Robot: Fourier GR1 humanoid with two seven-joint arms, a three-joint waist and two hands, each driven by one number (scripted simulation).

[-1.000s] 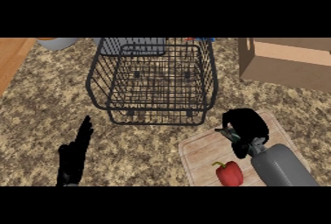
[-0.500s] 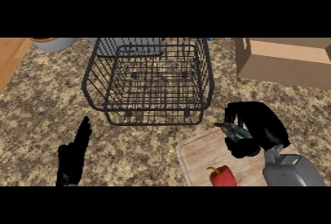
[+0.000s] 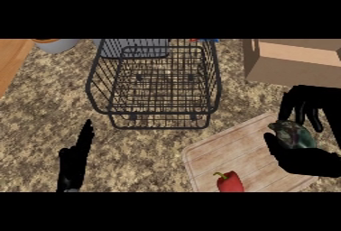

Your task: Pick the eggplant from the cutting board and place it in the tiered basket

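The dark eggplant sits over the right part of the wooden cutting board. My right hand is curled round it, fingers on its far side and thumb on its near side; I cannot tell whether it is lifted off the board. The black wire tiered basket stands behind and to the left of the board, with nothing visible inside. My left hand rests open at the lower left, fingers straight and pointing away from me.
A red bell pepper lies on the board's near edge. A cardboard box stands at the back right. A grey bowl and a wooden surface are at the back left.
The view has barely shifted, so the board and the basket appear in almost the same place. My right hand has stayed wrapped round the eggplant. The left hand has not moved.
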